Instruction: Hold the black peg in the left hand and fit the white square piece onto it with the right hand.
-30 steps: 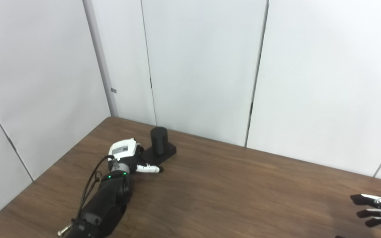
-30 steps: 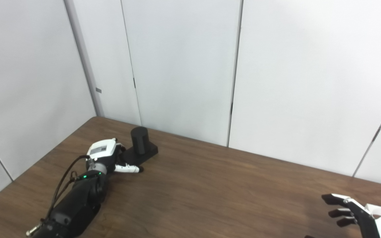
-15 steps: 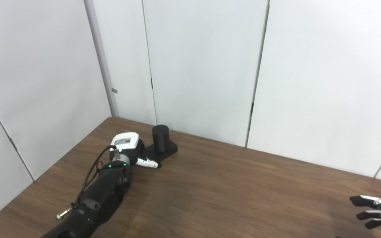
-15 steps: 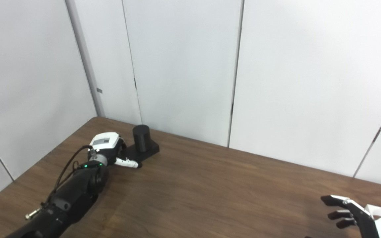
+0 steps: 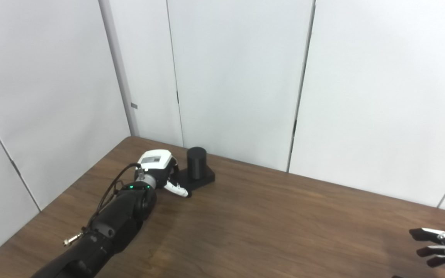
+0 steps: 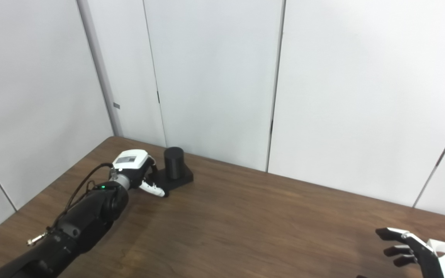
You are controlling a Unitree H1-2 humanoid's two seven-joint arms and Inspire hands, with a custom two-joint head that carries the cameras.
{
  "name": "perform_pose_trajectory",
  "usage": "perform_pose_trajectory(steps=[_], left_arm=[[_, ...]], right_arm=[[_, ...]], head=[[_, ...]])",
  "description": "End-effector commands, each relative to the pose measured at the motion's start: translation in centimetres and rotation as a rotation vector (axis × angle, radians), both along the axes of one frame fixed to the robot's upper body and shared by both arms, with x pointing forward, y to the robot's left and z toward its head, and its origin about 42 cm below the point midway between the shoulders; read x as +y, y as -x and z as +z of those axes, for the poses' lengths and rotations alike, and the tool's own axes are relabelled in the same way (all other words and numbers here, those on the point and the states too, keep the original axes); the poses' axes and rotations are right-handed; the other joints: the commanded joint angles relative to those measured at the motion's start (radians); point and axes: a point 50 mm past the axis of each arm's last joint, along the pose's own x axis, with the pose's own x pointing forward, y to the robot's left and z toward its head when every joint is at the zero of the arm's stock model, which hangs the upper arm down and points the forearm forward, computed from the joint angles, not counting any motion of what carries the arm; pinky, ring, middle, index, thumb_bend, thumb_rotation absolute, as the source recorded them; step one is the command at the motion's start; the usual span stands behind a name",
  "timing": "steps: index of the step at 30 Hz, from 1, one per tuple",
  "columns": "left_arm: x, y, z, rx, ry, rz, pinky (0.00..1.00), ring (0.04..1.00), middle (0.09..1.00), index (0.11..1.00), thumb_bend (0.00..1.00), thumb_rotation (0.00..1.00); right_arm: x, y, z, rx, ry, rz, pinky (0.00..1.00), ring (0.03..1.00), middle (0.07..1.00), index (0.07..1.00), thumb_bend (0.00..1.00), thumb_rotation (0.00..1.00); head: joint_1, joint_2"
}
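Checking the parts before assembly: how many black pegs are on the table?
1. The black peg stands upright on its flat base at the far left of the table, right beside the left hand. No other peg shows; the near edge is out of view.

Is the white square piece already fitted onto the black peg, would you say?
No, the black peg stands bare on its base beside the left hand, with no white piece on it.
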Motion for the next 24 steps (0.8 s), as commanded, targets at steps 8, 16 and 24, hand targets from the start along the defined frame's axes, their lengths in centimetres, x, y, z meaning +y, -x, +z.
perform_pose_trajectory(steps=[8, 16, 24], left_arm=[[-2.6, 1.3, -2.2, 0.035, 0.037, -0.196, 0.9, 0.917, 0.87, 0.483, 0.52, 0.05], [-4.5, 2.5, -3.3, 0.054, 0.066, -0.342, 0.92, 0.916, 0.872, 0.484, 0.52, 0.06], [-6.9, 3.8, -4.1, 0.079, 0.146, -0.565, 0.88, 0.916, 0.871, 0.487, 0.52, 0.06]], right_arm=[[-0.1, -0.7, 1.5, -0.059, -0.031, 0.018, 0.5, 0.596, 0.705, 0.67, 0.67, 0.0], [-0.2, -0.7, 1.4, -0.036, -0.087, 0.026, 0.52, 0.635, 0.733, 0.692, 0.64, 0.0], [-0.3, -1.0, 0.7, -0.029, -0.102, 0.026, 0.54, 0.65, 0.744, 0.705, 0.62, 0.0]], head=[[-0.015, 0.004], [-0.049, 0.014], [-0.097, 0.025]])
